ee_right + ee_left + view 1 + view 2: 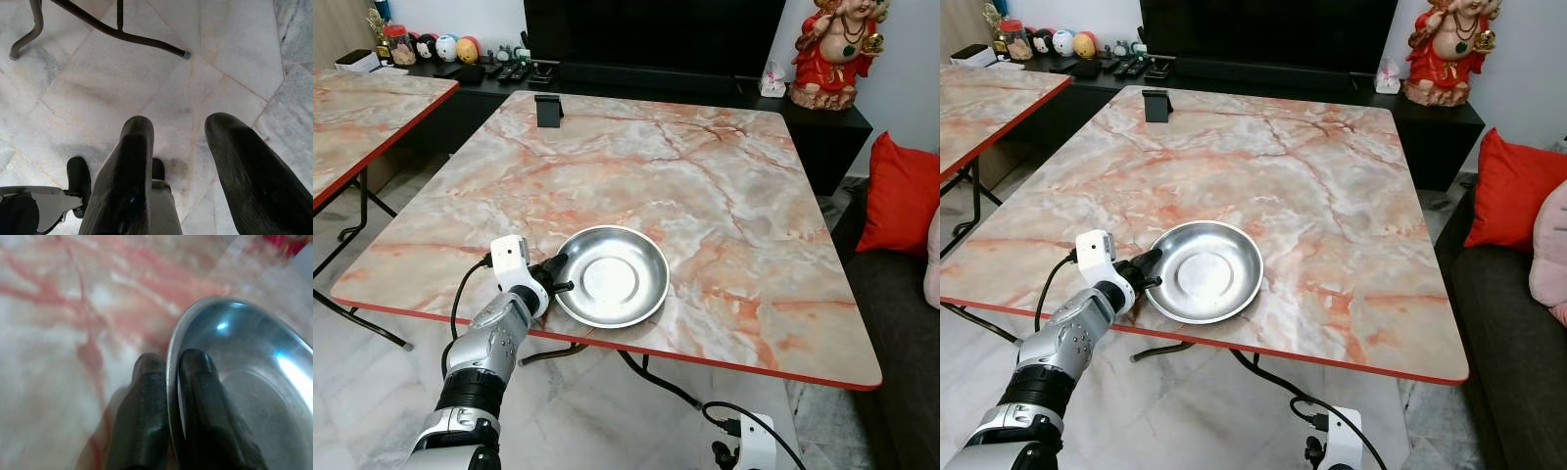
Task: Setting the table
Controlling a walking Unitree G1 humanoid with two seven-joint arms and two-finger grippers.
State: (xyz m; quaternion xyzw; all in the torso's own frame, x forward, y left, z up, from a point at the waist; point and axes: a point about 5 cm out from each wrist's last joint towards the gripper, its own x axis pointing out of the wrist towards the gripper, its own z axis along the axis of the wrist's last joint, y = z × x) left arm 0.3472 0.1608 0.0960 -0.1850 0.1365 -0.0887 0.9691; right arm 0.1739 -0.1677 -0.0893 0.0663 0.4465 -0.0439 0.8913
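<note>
steel plate [612, 275] sits on marble table [724, 196] near the front edge, left gripper [168, 382] clamped on its rim. right gripper [178, 161] hangs idle w/ fingers apart over floor. just one piece set; cutlery etc. not yet out.

Bright, even daylight; left wrist view blurred.

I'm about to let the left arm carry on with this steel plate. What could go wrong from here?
1. The left gripper pinches only the thin rim of the steel plate; if lifted, the smooth metal may slip or swing down.
2. The plate sits close to the table's near edge, so a pull toward the robot could tip it off onto the floor.
3. The right gripper hangs open over the floor and cannot support it.
</note>
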